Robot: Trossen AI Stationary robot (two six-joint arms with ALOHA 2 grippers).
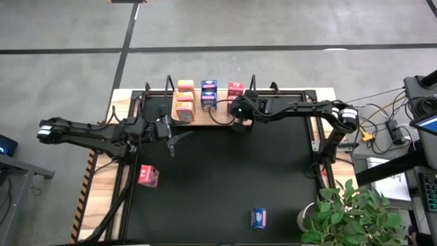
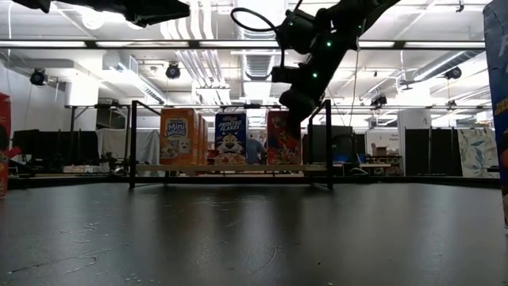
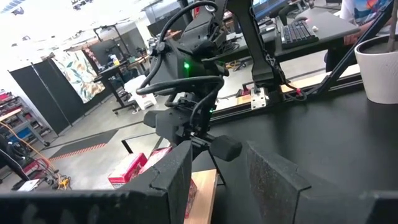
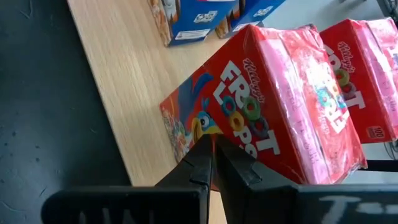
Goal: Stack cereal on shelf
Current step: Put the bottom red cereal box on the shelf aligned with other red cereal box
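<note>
Right end effector closed at the front red cereal box on the shelf; two boxes left out on the surface.

The right end effector (image 1: pixel 244 111), fingers shut on nothing, is seen at the near face of a red box (image 4: pixel 273 106) standing upright on the shelf (image 1: pixel 222 117). Seven boxes can be counted there: three orange, two blue, two red. One red box (image 1: pixel 148 175), nearer the half-open, empty left end effector (image 1: pixel 175 139), and one blue box (image 1: pixel 259 219) remain.

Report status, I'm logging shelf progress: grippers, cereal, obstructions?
Right gripper shut, empty, at red box on shelf. Left gripper open, empty. Red and blue boxes on mat. Nothing blocking.
</note>
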